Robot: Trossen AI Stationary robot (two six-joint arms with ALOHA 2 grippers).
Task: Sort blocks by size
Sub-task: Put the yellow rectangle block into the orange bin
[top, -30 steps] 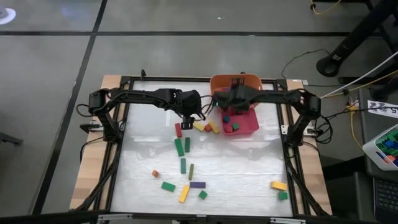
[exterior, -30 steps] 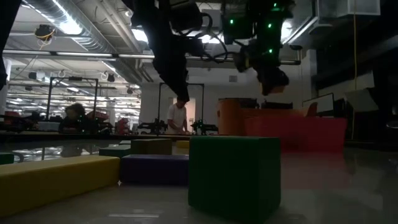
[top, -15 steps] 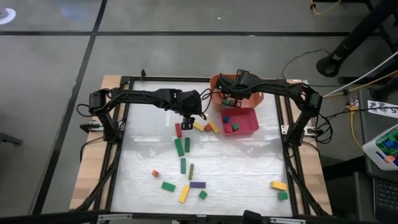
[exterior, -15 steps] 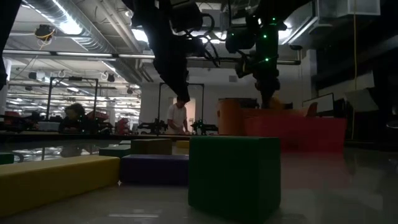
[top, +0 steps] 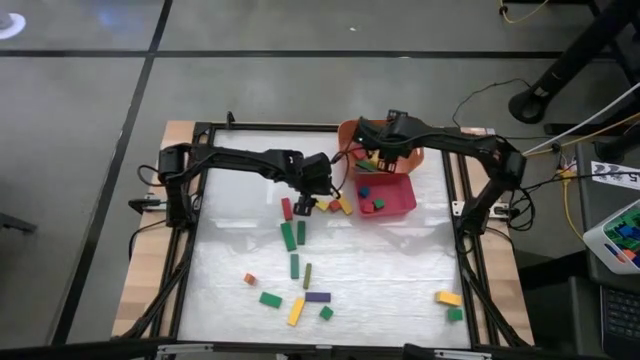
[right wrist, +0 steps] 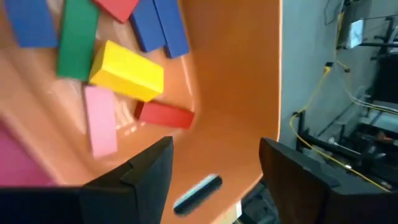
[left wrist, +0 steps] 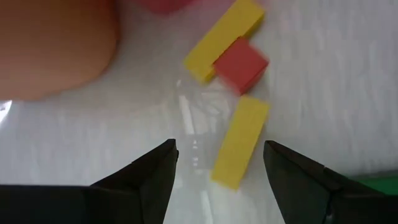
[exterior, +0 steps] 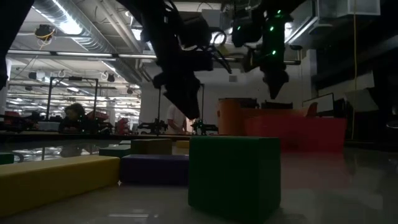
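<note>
Yellow wooden bar (left wrist: 240,142) lies flat on the white counter (top: 380,270) right between the left gripper (left wrist: 219,167)'s wide, empty jaws, with a small red cube (left wrist: 241,64) and a second yellow bar (left wrist: 222,38) just beyond. Judged from this, a pick is in hand: next descend squarely and close. Farther off, the right gripper (right wrist: 214,163), jaws wide and empty, hovers over the orange plastic bin (right wrist: 236,93) of long blocks.

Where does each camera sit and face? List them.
High: overhead, straight down; both arms, left gripper and right gripper show.
Low: table height, level across; green cube up close, arms overhead.
Left wrist: down past open fingers at yellow bar.
Right wrist: past open fingers into orange bin.
High and left wrist share the red cube.
</note>
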